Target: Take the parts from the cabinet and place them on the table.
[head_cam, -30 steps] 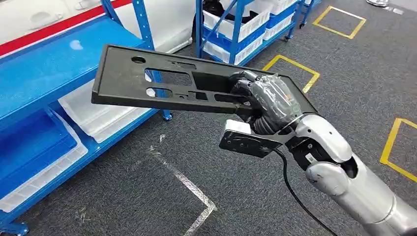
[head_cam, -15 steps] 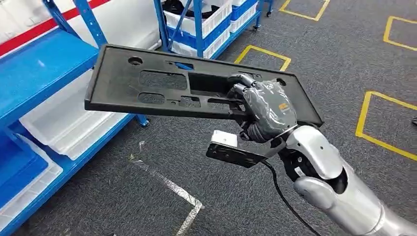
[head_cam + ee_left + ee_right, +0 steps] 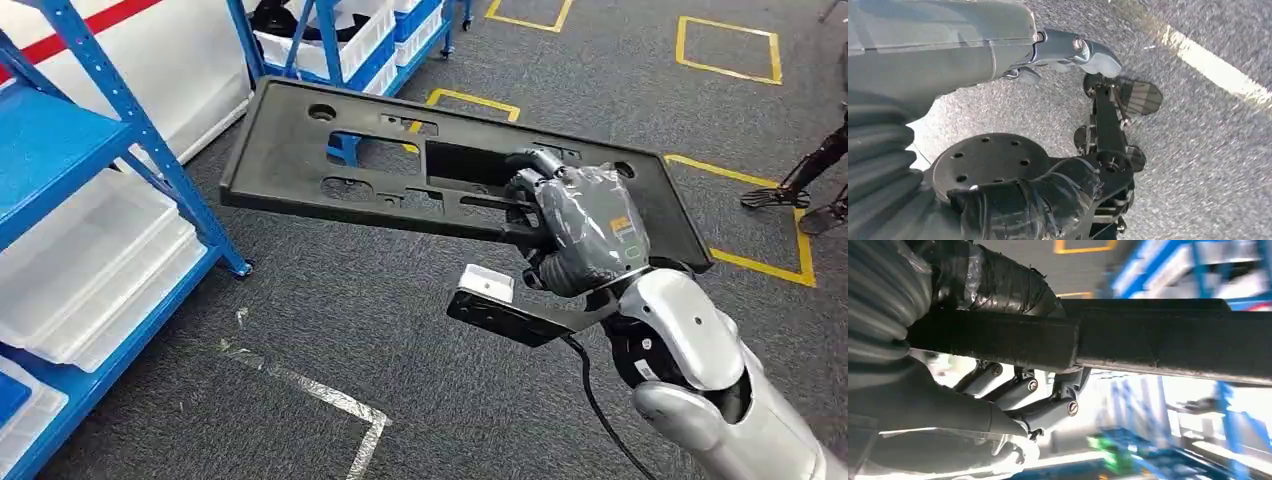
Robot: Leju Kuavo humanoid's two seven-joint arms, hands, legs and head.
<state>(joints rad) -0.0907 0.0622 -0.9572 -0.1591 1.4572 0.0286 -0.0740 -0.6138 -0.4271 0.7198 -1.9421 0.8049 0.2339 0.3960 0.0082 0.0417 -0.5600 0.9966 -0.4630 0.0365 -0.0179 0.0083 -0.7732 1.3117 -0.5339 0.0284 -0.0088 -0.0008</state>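
Note:
A long flat black panel (image 3: 300, 160) with several cut-outs and holes hangs level over the grey carpet. My right hand (image 3: 585, 225) grips it near its right end, fingers hooked through a cut-out. The right wrist view shows the panel's edge (image 3: 1173, 347) running across the picture, with my taped thumb (image 3: 998, 280) over it and the fingers under it. My left hand (image 3: 963, 60) hangs over the floor, thumb and dark fingers (image 3: 1018, 200) apart, holding nothing.
A blue rack (image 3: 60, 140) with white bins (image 3: 90, 270) stands at the left. A second blue rack (image 3: 340, 40) is further back. Yellow squares (image 3: 725, 45) and white tape (image 3: 320, 395) mark the carpet. Dark stand legs (image 3: 800, 180) sit at the right edge.
The whole picture has shifted as the camera turned away from the racks, which now lie further left. The panel stays in my right hand's grip, level as before.

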